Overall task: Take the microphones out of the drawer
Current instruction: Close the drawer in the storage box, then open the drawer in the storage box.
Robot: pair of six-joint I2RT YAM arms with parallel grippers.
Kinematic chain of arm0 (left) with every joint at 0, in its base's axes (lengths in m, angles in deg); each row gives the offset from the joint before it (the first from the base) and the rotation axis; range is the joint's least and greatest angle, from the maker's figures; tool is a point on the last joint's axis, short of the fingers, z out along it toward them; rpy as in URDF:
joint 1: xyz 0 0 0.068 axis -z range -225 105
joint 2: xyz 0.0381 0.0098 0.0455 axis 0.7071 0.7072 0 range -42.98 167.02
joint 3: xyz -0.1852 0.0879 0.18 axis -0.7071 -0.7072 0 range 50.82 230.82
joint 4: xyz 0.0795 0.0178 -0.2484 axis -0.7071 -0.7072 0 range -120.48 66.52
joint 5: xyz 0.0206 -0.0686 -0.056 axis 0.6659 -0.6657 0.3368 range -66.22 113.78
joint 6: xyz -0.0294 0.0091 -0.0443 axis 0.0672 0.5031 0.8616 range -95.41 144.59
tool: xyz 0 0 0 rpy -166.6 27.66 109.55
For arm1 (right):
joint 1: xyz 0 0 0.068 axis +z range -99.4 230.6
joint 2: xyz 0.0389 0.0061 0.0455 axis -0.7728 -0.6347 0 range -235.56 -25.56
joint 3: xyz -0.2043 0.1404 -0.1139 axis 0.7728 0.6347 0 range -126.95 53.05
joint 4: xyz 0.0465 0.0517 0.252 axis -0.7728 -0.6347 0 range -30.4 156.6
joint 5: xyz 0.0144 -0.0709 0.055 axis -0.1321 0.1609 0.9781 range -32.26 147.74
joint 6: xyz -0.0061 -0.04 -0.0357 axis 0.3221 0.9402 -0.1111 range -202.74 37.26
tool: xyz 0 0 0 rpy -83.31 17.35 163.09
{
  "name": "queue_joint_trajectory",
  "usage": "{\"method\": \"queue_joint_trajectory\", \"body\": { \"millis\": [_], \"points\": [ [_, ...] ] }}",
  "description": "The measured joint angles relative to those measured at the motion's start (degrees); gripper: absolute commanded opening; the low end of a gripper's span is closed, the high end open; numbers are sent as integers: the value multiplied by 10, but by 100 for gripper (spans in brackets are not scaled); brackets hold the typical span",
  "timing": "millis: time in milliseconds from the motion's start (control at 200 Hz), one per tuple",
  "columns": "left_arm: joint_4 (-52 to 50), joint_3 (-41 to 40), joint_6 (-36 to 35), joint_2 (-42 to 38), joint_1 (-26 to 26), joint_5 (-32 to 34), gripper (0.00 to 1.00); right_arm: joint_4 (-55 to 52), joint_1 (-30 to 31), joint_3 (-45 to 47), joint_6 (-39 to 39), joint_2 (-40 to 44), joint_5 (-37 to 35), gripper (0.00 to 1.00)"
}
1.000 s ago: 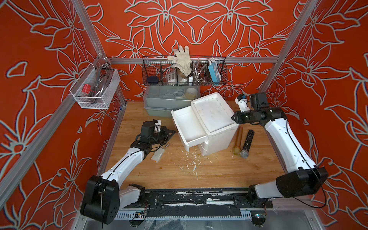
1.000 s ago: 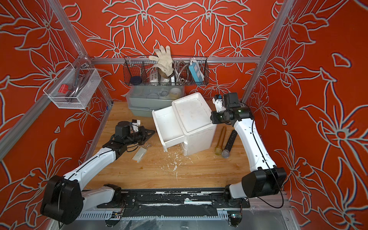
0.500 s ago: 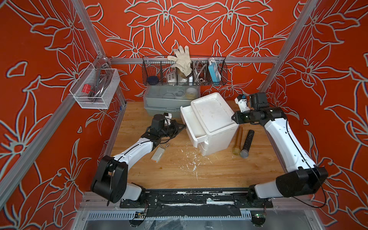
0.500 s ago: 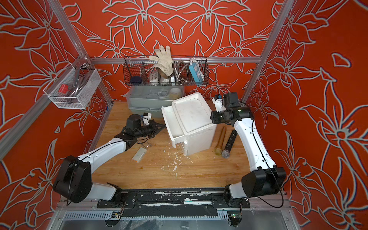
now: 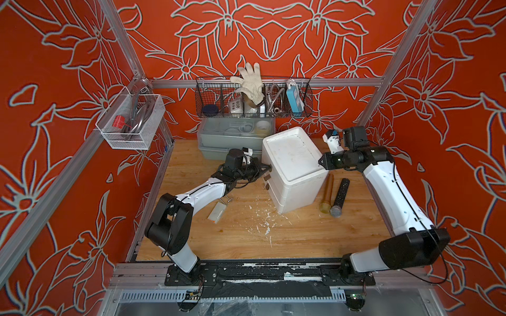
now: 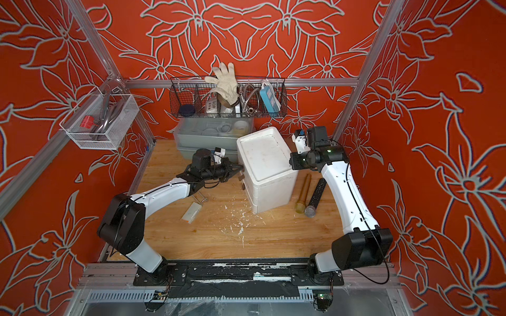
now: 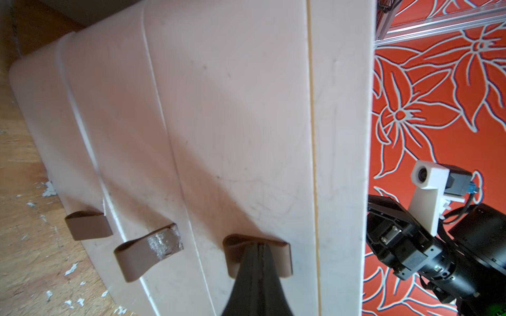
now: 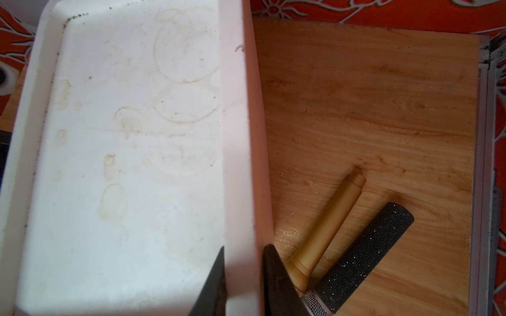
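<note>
Against the top handle of the drawer unit pressed the left end effector, jaws together, the right end effector clamped its rim, and beside it on the counter lay two stiff, likely light microphones, best gripped mid-body.

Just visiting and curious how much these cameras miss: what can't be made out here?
- Contents of the drawer unit: left wrist view, all three fronts shut.
- Head of the black microphone: right wrist view, mostly cut off by the bottom edge and the right claw.
- Smaller items in the wire basket: both top views, too small to name.
</note>
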Motion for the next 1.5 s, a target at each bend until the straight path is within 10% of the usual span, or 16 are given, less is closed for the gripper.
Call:
{"method": "queue_joint_trajectory", "body": {
  "millis": [145, 330, 676, 1501],
  "points": [
    [0, -8, -9, -3, 1, 8, 35, -4, 0, -4, 1, -3, 0, 0],
    [-8, -44, -20, -28, -4, 16, 50, -7, 1, -7, 2, -5, -1, 0],
    [43, -149, -23, -90, -32, 24, 48, -11, 2, -11, 4, -8, -4, 0],
    [446, -199, 162, 131, -23, 14, 45, -16, 4, -16, 7, -10, -7, 0]
  ]
}}
